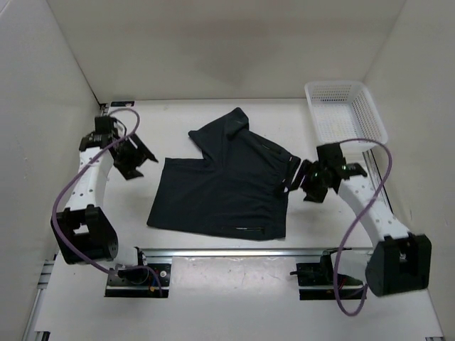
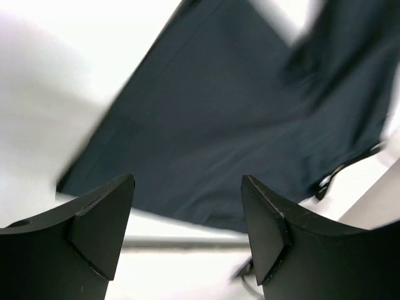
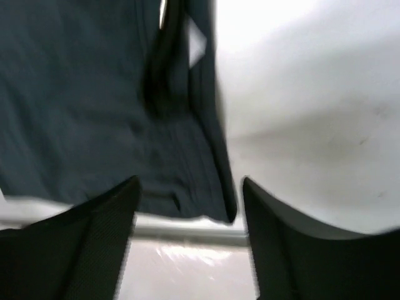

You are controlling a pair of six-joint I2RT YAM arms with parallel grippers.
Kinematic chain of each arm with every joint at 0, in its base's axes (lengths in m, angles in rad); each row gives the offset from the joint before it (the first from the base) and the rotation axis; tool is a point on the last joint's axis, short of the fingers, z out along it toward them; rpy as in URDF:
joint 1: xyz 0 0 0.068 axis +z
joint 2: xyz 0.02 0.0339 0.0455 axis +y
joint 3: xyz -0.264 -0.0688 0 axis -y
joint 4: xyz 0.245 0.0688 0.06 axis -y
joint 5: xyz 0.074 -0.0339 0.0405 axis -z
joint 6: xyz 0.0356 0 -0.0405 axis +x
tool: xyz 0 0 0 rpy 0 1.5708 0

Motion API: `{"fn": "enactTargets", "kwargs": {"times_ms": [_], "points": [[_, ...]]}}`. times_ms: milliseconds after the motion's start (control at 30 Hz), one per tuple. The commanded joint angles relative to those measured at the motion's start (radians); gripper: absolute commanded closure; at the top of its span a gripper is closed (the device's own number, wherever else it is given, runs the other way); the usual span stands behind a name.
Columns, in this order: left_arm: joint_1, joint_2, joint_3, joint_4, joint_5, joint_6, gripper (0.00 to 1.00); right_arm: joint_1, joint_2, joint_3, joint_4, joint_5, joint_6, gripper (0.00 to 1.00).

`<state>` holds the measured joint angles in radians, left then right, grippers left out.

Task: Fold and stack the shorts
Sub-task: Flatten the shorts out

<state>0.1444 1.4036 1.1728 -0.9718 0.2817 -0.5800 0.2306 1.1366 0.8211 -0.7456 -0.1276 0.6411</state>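
The dark navy shorts (image 1: pixel 227 177) lie spread flat in the middle of the white table, waistband toward the right, one leg pointing to the back. My left gripper (image 1: pixel 135 158) hovers just left of the shorts (image 2: pixel 225 119), open and empty. My right gripper (image 1: pixel 302 181) is beside the waistband at the right edge of the shorts (image 3: pixel 94 106), also open with nothing between its fingers. Both wrist views are blurred.
A white mesh basket (image 1: pixel 346 114) stands at the back right corner. A metal rail (image 1: pixel 234 252) runs along the near edge of the table in front of the shorts. White walls enclose the table on the left, back and right.
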Motion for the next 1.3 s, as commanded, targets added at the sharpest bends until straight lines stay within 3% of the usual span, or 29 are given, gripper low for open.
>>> {"fn": "enactTargets", "kwargs": {"times_ms": [0,100,167,367,633,967,1033,1067,1100,1133,1200,1267], "points": [[-0.035,0.063,0.189,0.01,-0.03,0.045,0.2,-0.062,0.18,0.195,0.04,0.109,-0.031,0.33],[-0.077,0.162,0.326,0.001,-0.021,0.066,0.21,-0.071,0.379,0.341,0.051,0.131,-0.031,0.43],[-0.106,0.254,0.42,-0.008,-0.021,0.091,0.21,-0.071,0.502,0.404,0.051,0.14,-0.041,0.44],[-0.178,0.551,0.663,-0.056,0.001,0.137,0.21,-0.089,0.687,0.559,0.06,0.16,-0.041,0.36],[-0.292,0.892,1.06,-0.139,-0.097,0.137,0.2,-0.089,0.847,0.704,0.049,0.151,-0.041,0.36],[-0.344,1.127,1.295,-0.139,-0.111,0.086,0.22,-0.089,0.91,0.759,0.022,0.2,-0.05,0.35],[-0.344,1.146,1.306,-0.128,-0.102,0.086,0.3,-0.089,0.919,0.759,0.012,0.2,-0.05,0.36],[-0.344,1.146,1.282,-0.119,-0.102,0.077,0.44,-0.089,0.919,0.768,0.012,0.209,-0.06,0.38],[-0.344,1.146,1.269,-0.119,-0.102,0.077,0.75,-0.089,0.919,0.768,0.012,0.209,-0.06,0.38],[-0.344,1.137,1.257,-0.107,-0.102,0.077,0.88,-0.089,0.919,0.768,0.003,0.226,-0.07,0.38],[-0.344,1.127,1.223,-0.107,-0.102,0.077,0.9,-0.089,0.919,0.768,0.003,0.258,-0.081,0.38],[-0.335,1.086,1.193,-0.097,-0.113,0.077,0.9,-0.089,0.919,0.768,-0.006,0.288,-0.092,0.31]]}}
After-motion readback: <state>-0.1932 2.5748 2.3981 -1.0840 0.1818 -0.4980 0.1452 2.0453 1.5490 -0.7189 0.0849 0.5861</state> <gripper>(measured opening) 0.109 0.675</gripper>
